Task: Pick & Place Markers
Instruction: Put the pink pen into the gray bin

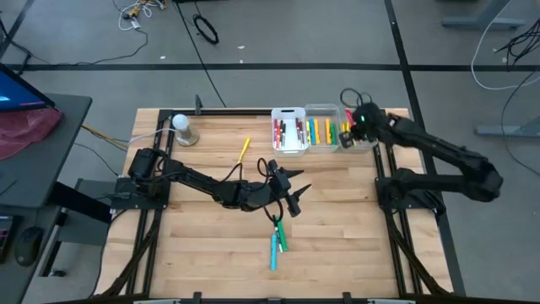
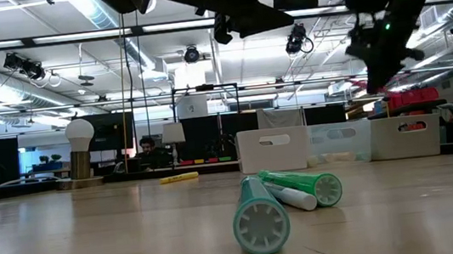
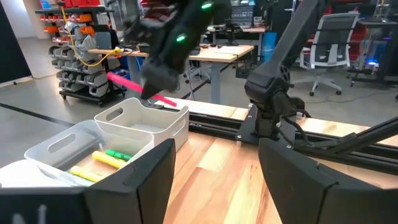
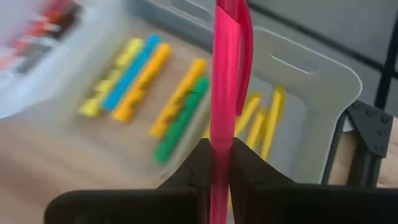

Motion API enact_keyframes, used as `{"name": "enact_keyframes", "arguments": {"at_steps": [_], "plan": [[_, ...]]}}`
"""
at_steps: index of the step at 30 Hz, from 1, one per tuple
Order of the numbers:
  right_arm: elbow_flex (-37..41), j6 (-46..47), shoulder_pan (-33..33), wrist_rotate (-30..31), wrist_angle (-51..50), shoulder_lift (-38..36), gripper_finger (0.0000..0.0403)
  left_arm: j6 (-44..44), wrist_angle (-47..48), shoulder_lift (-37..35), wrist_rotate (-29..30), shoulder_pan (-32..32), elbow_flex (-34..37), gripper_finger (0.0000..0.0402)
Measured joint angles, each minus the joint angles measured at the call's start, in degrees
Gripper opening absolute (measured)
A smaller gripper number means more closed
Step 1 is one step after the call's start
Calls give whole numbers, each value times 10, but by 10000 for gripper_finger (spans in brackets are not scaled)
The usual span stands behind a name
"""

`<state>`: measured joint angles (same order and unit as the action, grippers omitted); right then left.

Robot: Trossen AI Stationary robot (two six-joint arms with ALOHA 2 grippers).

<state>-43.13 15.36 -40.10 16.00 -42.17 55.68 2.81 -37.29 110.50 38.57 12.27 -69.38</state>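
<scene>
My right gripper (image 4: pixel 219 163) pinches a slim pink plastic marker (image 4: pixel 225 74), hovering over the clear plastic bin (image 4: pixel 323 74); its long axis runs at an angle to the markers lying inside.

No text, label, brand, number or sign could be read in any view. The markers (image 1: pixel 278 245), the bins (image 1: pixel 288 129) and the worktop (image 1: pixel 202 245) carried no legible print, and the room's far shelving was too small to read.
</scene>
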Motion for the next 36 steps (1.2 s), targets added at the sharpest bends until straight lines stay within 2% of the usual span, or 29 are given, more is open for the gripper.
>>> {"name": "enact_keyframes", "arguments": {"at_steps": [4,7,11,23,27,36], "plan": [[0,-45,-100,-45,22,78,23,0,0,0,0,0,0,236],[-1,-64,-138,-64,32,125,25,0,0,0,0,0,0,236],[-4,-64,-136,-70,50,161,25,0,4,0,0,0,0,236],[-4,-54,-140,-37,88,255,26,0,3,0,0,1,0,236],[-4,-52,-134,-14,91,267,32,0,3,0,0,1,0,236],[-4,-53,-133,-8,88,269,58,5,2,0,-1,1,0,236]]}}
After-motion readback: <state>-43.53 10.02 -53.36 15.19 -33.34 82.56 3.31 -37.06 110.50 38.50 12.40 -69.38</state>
